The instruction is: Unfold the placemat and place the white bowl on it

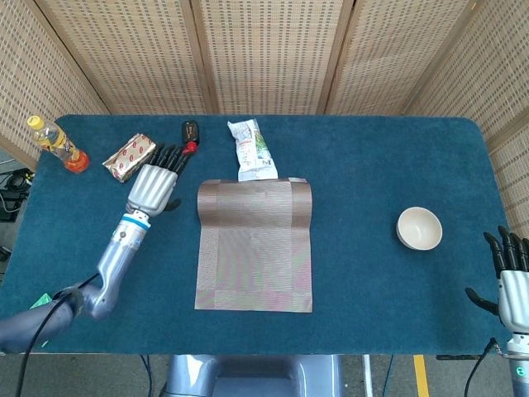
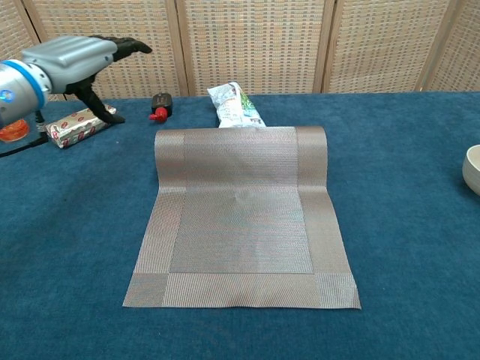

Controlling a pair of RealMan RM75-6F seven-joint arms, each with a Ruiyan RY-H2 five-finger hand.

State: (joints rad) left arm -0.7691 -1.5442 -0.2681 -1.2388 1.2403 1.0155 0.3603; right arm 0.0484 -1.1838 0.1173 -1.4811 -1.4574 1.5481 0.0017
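The brown woven placemat (image 1: 254, 244) (image 2: 241, 217) lies on the blue table, flat except for its far edge, which still curls up in a low roll. My left hand (image 1: 152, 184) (image 2: 79, 56) hovers left of that roll, apart from the mat, fingers spread and holding nothing. The white bowl (image 1: 419, 228) (image 2: 472, 168) stands upright on the table to the right of the mat. My right hand (image 1: 511, 283) shows at the lower right edge of the head view, fingers extended and empty, well short of the bowl.
A white snack packet (image 1: 251, 150) (image 2: 234, 106) lies just behind the mat's curled edge. A small black and red object (image 1: 190, 134) (image 2: 159, 104), a foil-wrapped bar (image 1: 130, 156) (image 2: 73, 124) and a yellow bottle (image 1: 56, 144) sit at the back left. Wicker screens stand behind the table.
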